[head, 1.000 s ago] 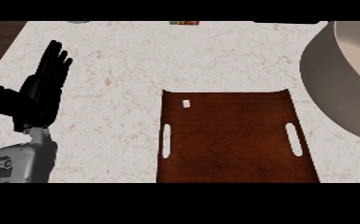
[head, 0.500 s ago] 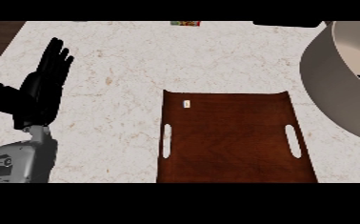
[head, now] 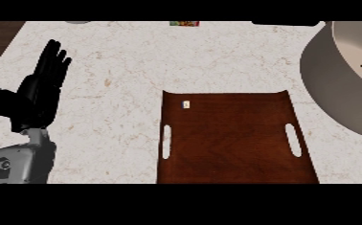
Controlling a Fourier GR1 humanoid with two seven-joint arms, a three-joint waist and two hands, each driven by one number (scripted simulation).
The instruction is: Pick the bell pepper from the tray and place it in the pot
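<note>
Head view looks steeply down on counter (head: 141, 56).

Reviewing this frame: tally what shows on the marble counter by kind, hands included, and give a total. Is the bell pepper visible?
Brown wooden tray with slot handles: 1
Large grey metal pot, cut off at the right edge: 1
Small red-green item at the counter's far edge, too small to identify: 1
Black robot hand, the left hand, open at the left: 1
Bell pepper: 0, none visible
Total: 4

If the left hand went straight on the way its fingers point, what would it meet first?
Nothing that shows. The left hand rests open at the view's left, fingers pointing toward the counter's far edge. Only bare counter lies along that line; the tray and pot sit well off to its right. Depth is unclear.
</note>
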